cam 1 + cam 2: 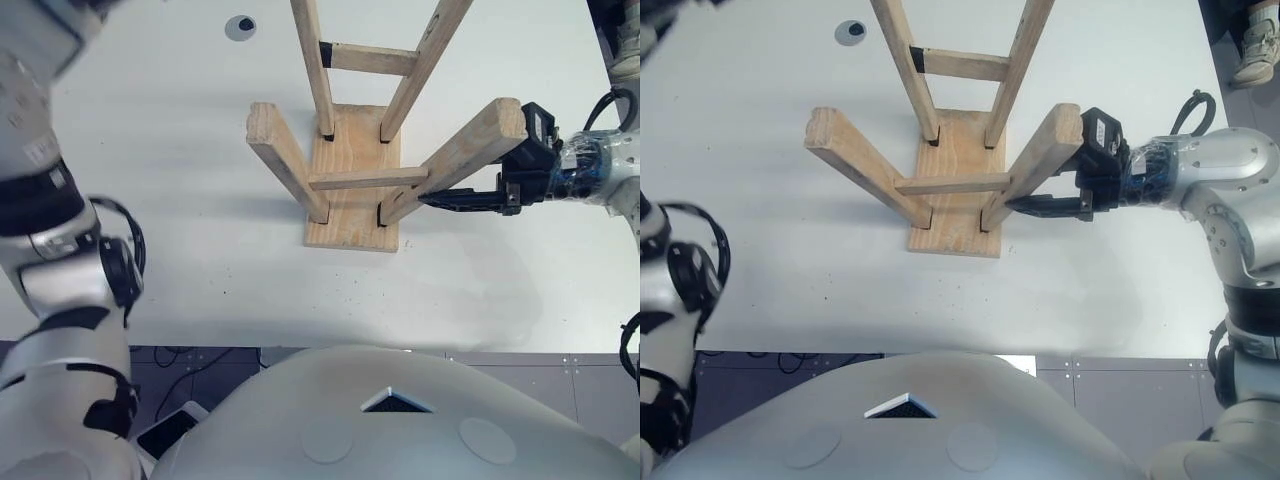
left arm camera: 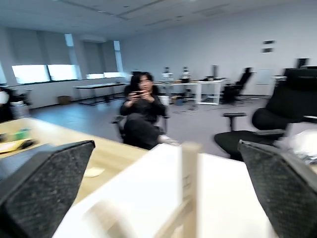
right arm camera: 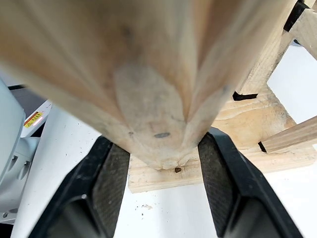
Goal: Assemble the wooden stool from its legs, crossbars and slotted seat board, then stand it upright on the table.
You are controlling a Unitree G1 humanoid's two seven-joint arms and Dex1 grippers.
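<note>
The wooden stool lies upside down on the white table, its seat board flat and its legs pointing up. A crossbar joins the two near legs and another crossbar joins the two far legs. My right gripper comes in from the right, low at the near right leg. In the right wrist view its black fingers press both sides of that leg. My left gripper is raised high off the table, its fingers wide apart with nothing held.
A small round grey disc sits in the table at the far left. Bare tabletop stretches left of the stool and in front of it, up to the near edge.
</note>
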